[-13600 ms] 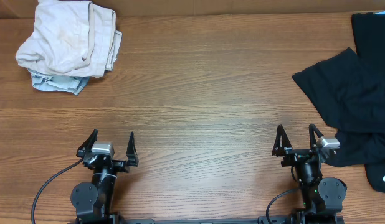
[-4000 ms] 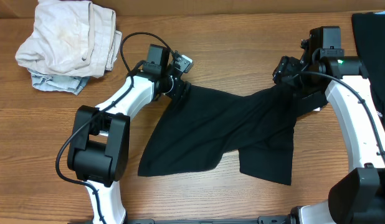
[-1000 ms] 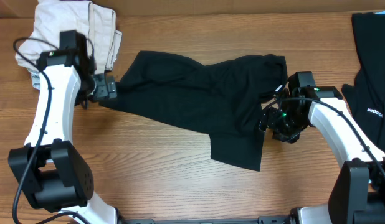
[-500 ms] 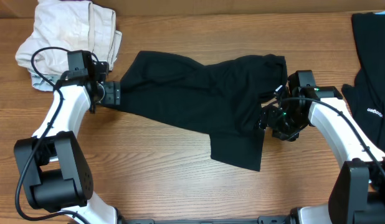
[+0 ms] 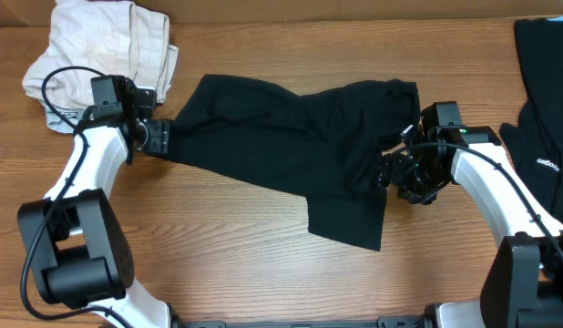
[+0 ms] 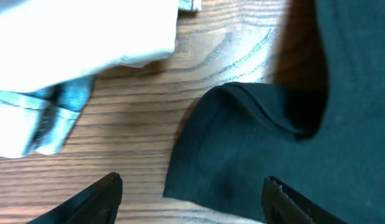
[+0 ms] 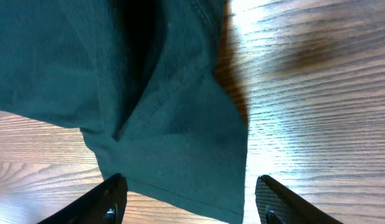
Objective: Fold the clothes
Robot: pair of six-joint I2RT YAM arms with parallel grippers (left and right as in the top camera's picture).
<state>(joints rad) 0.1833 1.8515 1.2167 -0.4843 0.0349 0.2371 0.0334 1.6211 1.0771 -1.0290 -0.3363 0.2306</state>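
T-shirt (image 5: 291, 155) lying crumpled at centre of bench (image 5: 245, 273), left pincer (image 5: 159, 137) at its 9 o'clock corner, spread wide, right pincer (image 5: 389, 175) at its 3 o'clock edge, likewise spread, gripping nothing.

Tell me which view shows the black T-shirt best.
Overhead: the whole black T-shirt is in frame, rumpled on the table. Left wrist shows only one corner of it near the pale clothes; right wrist shows only a hemmed corner.
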